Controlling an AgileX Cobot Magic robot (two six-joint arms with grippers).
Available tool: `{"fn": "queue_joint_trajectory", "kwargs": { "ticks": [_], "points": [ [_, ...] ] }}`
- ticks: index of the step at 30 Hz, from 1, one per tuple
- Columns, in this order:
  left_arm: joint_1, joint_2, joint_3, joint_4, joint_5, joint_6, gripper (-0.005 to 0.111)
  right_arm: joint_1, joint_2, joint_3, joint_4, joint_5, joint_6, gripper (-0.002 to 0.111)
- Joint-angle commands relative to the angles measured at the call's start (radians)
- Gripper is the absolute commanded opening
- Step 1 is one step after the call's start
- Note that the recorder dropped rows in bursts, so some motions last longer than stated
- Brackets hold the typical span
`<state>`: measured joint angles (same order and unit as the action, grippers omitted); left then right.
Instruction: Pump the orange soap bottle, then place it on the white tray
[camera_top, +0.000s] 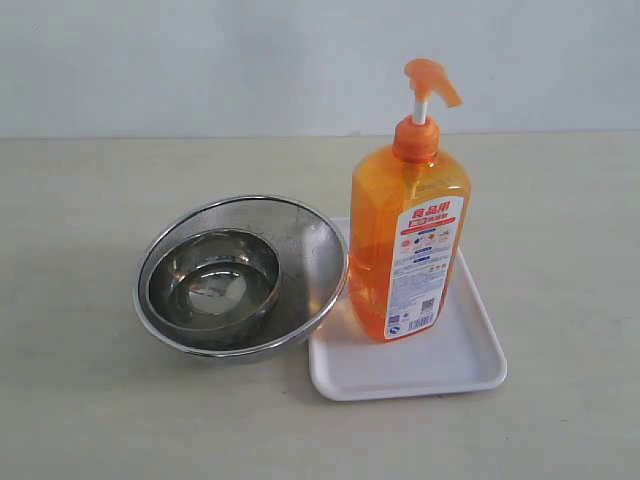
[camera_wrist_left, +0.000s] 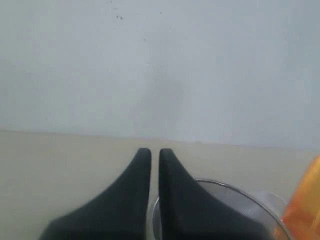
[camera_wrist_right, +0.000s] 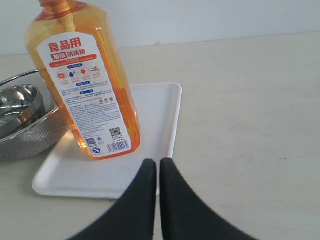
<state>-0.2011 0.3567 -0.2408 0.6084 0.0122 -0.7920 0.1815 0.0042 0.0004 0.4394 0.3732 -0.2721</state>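
The orange soap bottle (camera_top: 408, 248) stands upright on the white tray (camera_top: 440, 365), its pump head raised on a white stem. The right wrist view shows the same bottle (camera_wrist_right: 87, 80) on the tray (camera_wrist_right: 160, 107), a little beyond my right gripper (camera_wrist_right: 158, 162), which is shut and holds nothing. My left gripper (camera_wrist_left: 155, 151) is shut too, empty, with only an orange edge of the bottle (camera_wrist_left: 306, 205) at the frame's side. Neither gripper shows in the exterior view.
Two nested round steel bowls (camera_top: 240, 272) sit just left of the tray, the outer one touching or overlapping its left rim. The outer bowl's rim (camera_wrist_left: 240, 192) shows behind my left fingers. A pale wall stands at the back of the beige table.
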Motion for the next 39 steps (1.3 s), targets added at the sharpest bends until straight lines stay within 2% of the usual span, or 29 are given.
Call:
{"fn": "queue_joint_trajectory", "kwargs": {
  "ticks": [1, 5, 9, 12, 18, 23, 33, 39],
  "points": [
    [0.071, -0.118, 0.095, -0.02, -0.005, -0.001, 0.006, -0.002, -0.004, 0.0, 0.0, 0.0, 0.002, 0.0],
    [0.123, -0.19, 0.188, -0.02, -0.169, -0.031, 0.006, -0.002, -0.004, 0.0, 0.0, 0.002, 0.002, 0.0],
    [0.125, -0.245, 0.241, -0.02, -0.258, -0.1, 0.006, -0.002, -0.004, 0.0, 0.0, 0.0, 0.002, 0.0],
    [0.125, -0.284, 0.241, -0.02, -0.234, -0.142, 0.006, -0.002, -0.004, 0.0, 0.0, 0.0, 0.002, 0.0],
    [0.125, -0.357, 0.241, -0.024, -0.028, -0.229, 0.006, -0.002, -0.004, 0.0, 0.0, 0.0, 0.002, 0.0],
    [0.126, -0.357, 0.241, -0.024, 0.031, -0.229, 0.006, -0.002, -0.004, 0.0, 0.0, -0.003, 0.002, 0.0],
    [0.126, -0.357, 0.241, -0.039, -0.002, -0.25, 0.006, -0.002, -0.004, 0.0, 0.0, -0.003, 0.002, 0.0],
    [0.126, -0.357, 0.241, -0.065, -0.164, -0.309, 0.006, -0.002, -0.004, 0.0, 0.0, -0.003, 0.002, 0.0]
  ]
}}
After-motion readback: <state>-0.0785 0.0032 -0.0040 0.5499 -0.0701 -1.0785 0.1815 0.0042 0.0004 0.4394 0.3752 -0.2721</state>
